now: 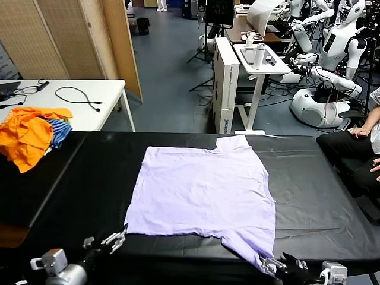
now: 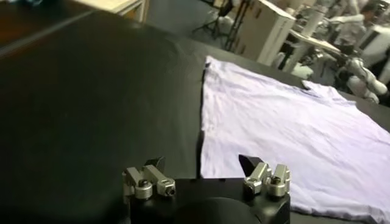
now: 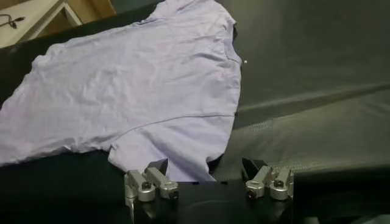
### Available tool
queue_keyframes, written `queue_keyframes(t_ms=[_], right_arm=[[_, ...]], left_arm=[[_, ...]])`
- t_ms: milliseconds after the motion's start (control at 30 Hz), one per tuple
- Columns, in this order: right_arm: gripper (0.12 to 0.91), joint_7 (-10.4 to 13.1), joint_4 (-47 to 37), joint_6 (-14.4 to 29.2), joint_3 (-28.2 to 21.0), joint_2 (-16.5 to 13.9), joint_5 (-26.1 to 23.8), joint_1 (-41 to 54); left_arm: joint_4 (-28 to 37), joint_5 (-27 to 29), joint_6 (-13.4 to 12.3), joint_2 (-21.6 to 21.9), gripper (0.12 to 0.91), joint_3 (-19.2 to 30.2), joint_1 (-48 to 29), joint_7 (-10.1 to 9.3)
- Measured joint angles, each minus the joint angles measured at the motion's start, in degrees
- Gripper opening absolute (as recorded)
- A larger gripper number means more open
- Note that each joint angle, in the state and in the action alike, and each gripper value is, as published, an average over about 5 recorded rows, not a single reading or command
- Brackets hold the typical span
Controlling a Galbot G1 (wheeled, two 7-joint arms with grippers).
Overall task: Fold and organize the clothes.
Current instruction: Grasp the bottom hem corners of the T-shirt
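The clothes are one pale lavender T-shirt (image 1: 202,190), spread flat and plain side up on the black table (image 1: 320,196). Its hem lies toward the left and its sleeves toward the right. My left gripper (image 1: 119,238) is open at the near-left hem corner, and the shirt's edge (image 2: 286,122) runs just ahead of the left gripper (image 2: 202,163). My right gripper (image 1: 270,264) is open at the tip of the near sleeve. In the right wrist view that sleeve (image 3: 177,146) reaches down between the fingers of the right gripper (image 3: 205,165). Neither gripper holds anything.
A heap of bright orange garments (image 1: 29,133) with a blue-striped one (image 1: 59,132) lies at the table's far left. A white desk with cables (image 1: 71,95) stands behind it. A seated person (image 1: 350,148) is at the right edge, with other robots (image 1: 332,59) farther back.
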Motion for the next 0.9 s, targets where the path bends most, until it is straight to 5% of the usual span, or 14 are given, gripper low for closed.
queue_keyframes(t_ms=[200,567,700,900], right_arm=[[0.902,-0.1,-0.3,0.0,-0.7,0.1,-0.2,0.4],[0.670,-0.3,-0.7,0.0,-0.5,0.3,-0.3,-0.4],[0.588,-0.3,-0.4,0.0,-0.2,0.2,-0.3,-1.1],[0.358,-0.3,-0.3,0.0,-0.1,0.1,-0.2,-1.4]], left_arm=[[0.9,0.5,0.1,-0.8,0.907,0.7,-0.5,-0.02],[2.3,1.4,0.0,-1.8,0.896,1.5,-1.1,0.04],[2.3,1.6,-0.1,-1.8,0.749,1.5,-0.9,0.03],[2.4,1.8,-0.2,-1.9,0.438,1.4,-0.4,-0.11]])
